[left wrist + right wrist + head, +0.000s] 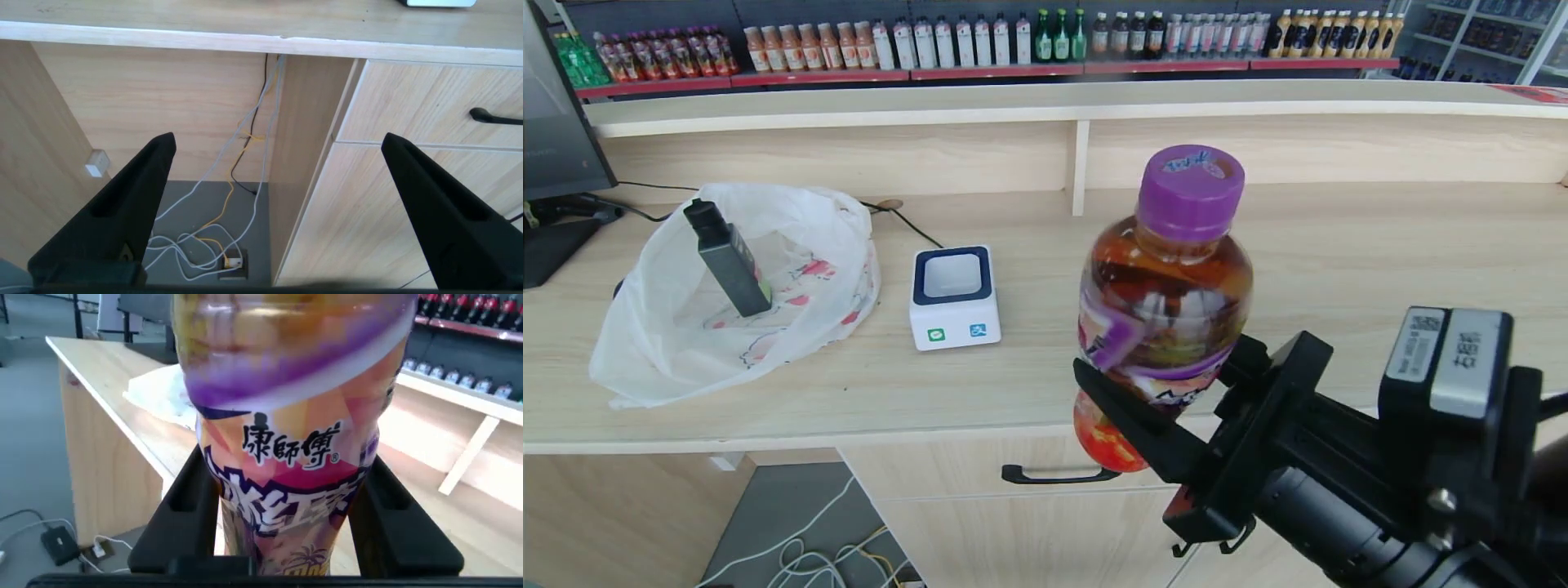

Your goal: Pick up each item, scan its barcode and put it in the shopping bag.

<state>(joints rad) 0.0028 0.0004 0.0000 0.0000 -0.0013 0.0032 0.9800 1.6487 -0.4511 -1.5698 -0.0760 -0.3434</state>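
My right gripper point(1156, 408) is shut on a drink bottle point(1164, 302) with a purple cap and amber liquid, held upright in the air above the counter's front edge, right of the scanner. Up close, the bottle point(286, 449) sits between the two black fingers point(184, 510). The white barcode scanner point(953, 296) with a dark blue rim stands on the counter. To its left lies the white shopping bag point(735, 294), with a dark grey boxy item point(727, 260) standing tilted in it. My left gripper point(274, 220) is open, below the counter's front edge.
The wooden counter point(1380, 253) has a raised back ledge with a divider point(1078, 167). A monitor point(556, 106) and cables are at the far left. A drawer handle point(1049, 475) sits below the counter's edge; cables point(212, 237) lie on the floor. Shelves of bottles point(980, 41) stand behind.
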